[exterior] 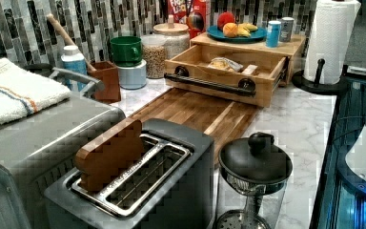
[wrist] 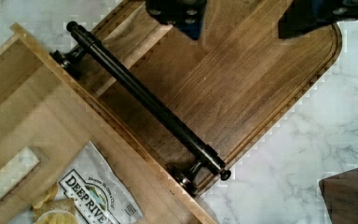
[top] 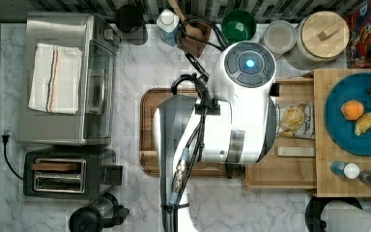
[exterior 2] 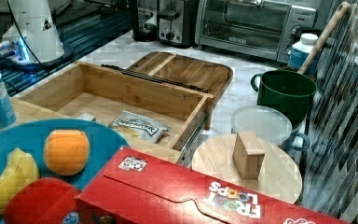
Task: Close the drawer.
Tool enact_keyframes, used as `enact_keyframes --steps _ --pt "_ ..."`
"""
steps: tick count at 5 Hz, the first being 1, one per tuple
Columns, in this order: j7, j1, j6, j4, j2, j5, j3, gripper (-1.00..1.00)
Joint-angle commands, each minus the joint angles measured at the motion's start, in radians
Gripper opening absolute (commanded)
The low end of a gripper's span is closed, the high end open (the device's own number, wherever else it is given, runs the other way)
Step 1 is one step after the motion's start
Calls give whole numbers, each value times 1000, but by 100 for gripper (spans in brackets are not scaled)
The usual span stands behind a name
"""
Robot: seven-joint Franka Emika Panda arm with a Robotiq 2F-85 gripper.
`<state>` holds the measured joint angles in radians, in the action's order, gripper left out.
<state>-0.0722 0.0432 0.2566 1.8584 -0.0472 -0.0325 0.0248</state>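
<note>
The drawer [exterior: 221,71] stands pulled well out from under the wooden top [top: 326,186] near the bench's back edge, its front over the end of the dark cutting board [exterior: 190,112]. My jaws [wrist: 240,21] hang spread wide above that board, well above the black handle [wrist: 144,100], holding nothing. If I push off-centre the drawer could skew and bind on its slides; pushing too high, I might slip over the front into the chip bag [wrist: 98,196]; a hard shove could topple the bottles on top. I count one drawer, one handle, one chip bag, one small wooden block [top: 294,151] inside, and two bottles [top: 345,169] on top.
</note>
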Motion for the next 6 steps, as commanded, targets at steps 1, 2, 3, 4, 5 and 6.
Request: enact_keyframes --steps 1,2,3,4,5,6 --pt "-12 3 3 0 -4 0 -2 -33" --pt "-12 6 3 0 -4 0 -6 -33" --pt "-16 -19 64 64 12 24 -28 100" --pt "-66 -34 106 111 32 -22 -45 100" --pt "-89 -62 161 179 56 -34 -67 100" --pt "-124 -68 200 227 74 -40 -108 100"
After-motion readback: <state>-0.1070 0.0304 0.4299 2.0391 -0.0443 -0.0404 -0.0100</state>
